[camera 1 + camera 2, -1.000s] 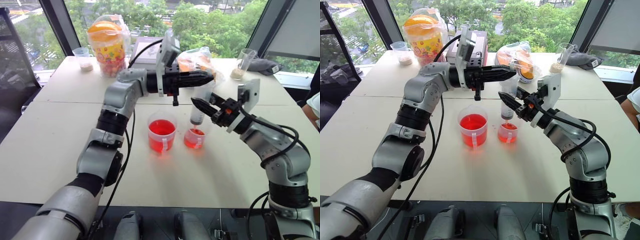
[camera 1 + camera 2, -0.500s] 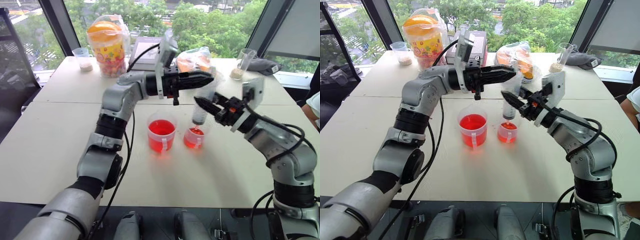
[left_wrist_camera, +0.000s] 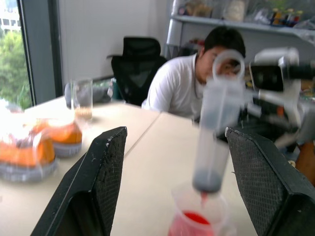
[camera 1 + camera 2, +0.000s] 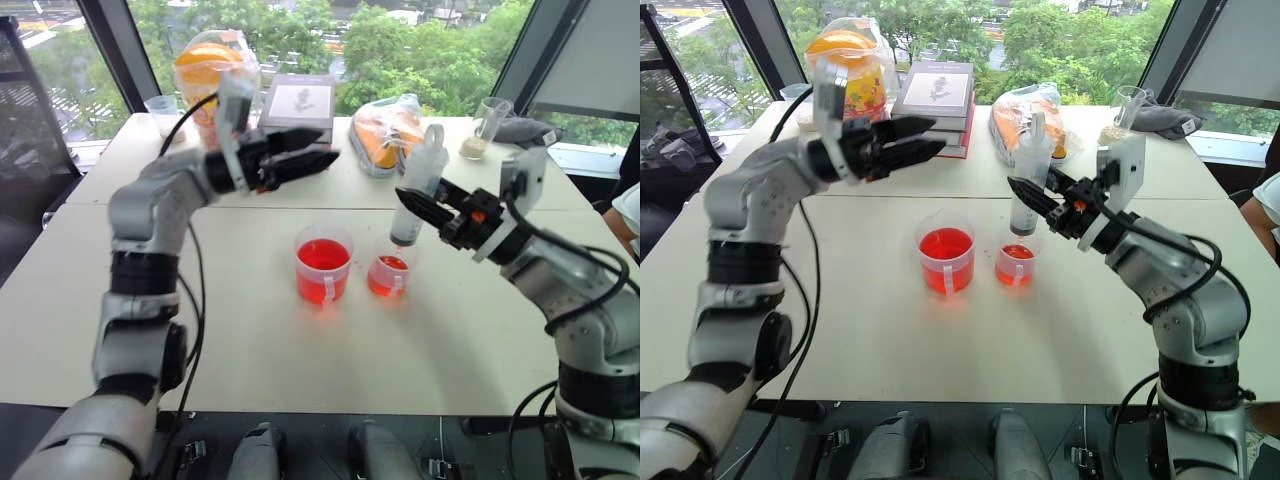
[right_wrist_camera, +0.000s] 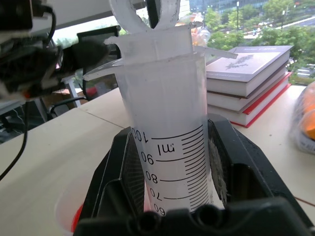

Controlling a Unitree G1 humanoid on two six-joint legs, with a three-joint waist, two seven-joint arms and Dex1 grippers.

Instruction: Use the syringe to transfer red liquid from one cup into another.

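The syringe (image 4: 416, 188) stands nearly upright with its orange-red tip just above the smaller cup (image 4: 388, 276), which holds red liquid (image 4: 390, 264). Its dark plunger seal sits low in the barrel. My right gripper (image 4: 418, 207) is shut on the barrel, and the right wrist view shows the marked barrel (image 5: 167, 128) clamped between both fingers. The larger cup (image 4: 323, 266), about half full of red liquid, stands just left of the smaller one. My left gripper (image 4: 322, 158) hovers open and empty up and to the left of the cups. The left wrist view shows the syringe (image 3: 214, 128) beyond the spread fingers (image 3: 98, 187).
At the back of the table (image 4: 90, 300) stand a snack jar with an orange lid (image 4: 210, 85), a stack of books (image 4: 298, 105), a bag of orange items (image 4: 385, 130) and two clear cups with beige grains (image 4: 165, 115) (image 4: 485, 125). A person (image 3: 182, 83) sits at the right.
My left gripper has opened and swung away to the left from above the syringe's top. My right gripper has lifted the syringe slightly over the smaller cup.
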